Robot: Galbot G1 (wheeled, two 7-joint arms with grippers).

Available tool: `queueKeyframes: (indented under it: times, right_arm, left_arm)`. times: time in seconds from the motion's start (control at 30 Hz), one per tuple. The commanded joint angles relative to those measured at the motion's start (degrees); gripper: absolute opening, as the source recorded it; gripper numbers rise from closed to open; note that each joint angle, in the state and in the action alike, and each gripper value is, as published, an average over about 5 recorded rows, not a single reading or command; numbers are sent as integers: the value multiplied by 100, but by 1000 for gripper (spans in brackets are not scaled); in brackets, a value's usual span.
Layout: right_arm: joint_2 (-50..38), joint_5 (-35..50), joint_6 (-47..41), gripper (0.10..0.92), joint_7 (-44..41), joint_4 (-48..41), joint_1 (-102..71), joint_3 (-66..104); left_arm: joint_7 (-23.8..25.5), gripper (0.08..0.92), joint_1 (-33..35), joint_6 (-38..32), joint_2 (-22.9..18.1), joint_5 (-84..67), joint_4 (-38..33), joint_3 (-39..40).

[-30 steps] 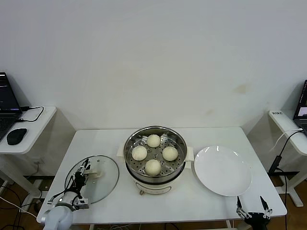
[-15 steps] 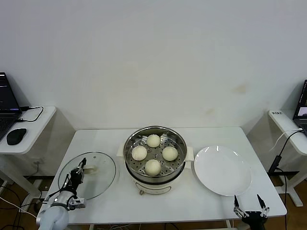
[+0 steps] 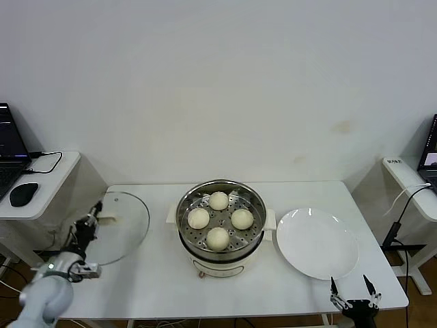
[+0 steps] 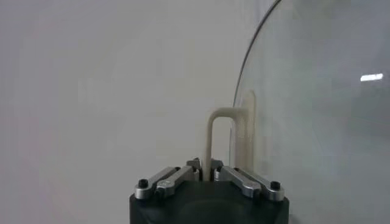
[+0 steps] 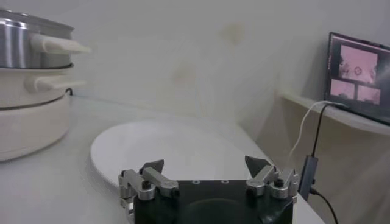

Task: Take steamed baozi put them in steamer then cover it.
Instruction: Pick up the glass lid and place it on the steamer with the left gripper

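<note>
Several cream-white baozi (image 3: pixel 218 200) lie in the shiny steamer (image 3: pixel 180 220) on its white pot base at the table's middle. The clear glass cover (image 3: pixel 126 225) hangs tilted above the table's left end, off the surface. My left gripper (image 3: pixel 89 224) is shut on its cream handle (image 4: pixel 214 131); in the left wrist view the fingers (image 4: pixel 194 168) pinch the handle's thin loop, with the glass (image 4: pixel 317 122) beside it. My right gripper (image 3: pixel 348 294) waits open at the table's front right edge, holding nothing, and the right wrist view shows it (image 5: pixel 206 165) before the plate.
A bare white plate (image 3: pixel 317 242) lies right of the steamer, also seen as the plate (image 5: pixel 177 146) in the right wrist view. A side desk with a laptop (image 3: pixel 10 147) and mouse (image 3: pixel 24 194) stands at far left. Another shelf (image 3: pixel 410 181) with cables is at far right.
My left gripper closed on the cover's handle, then lifted the cover off the table, up and to the left, tilting it. The right gripper barely moved.
</note>
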Motion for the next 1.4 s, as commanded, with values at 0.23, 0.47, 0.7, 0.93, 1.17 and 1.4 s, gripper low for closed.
queueKeyframes:
  times: [0.23,0.47,0.7,0.93,1.17,1.4]
  right_arm:
    - [126,-557,87,823,38,159,-84,-188]
    - [239,-1108,295,823,137,57,-48,-337]
    - [380,-1609,415,823,307,-140,92,-465]
    - [418,-1791,419,823,373,-288,156,-492]
    - [423,-1892,429,823,387,-398,191,-479]
    - [426,-1955,429,823,390,-456,213,-467]
  left_arm:
    - [1185,156,-109,2110,923,-1732,-2328,764]
    - [1222,156,-1108,2744,745,-1364,-2231,2278]
    - [1561,156,-2443,3258,-2,-539,-1762,3561]
    - [2059,156,-2759,3409,-777,579,-1544,4131]
    - [2564,156,-2901,3540,-1334,1566,-1448,4492]
    - [2814,156,-2780,3554,-1801,2009,-1309,4548]
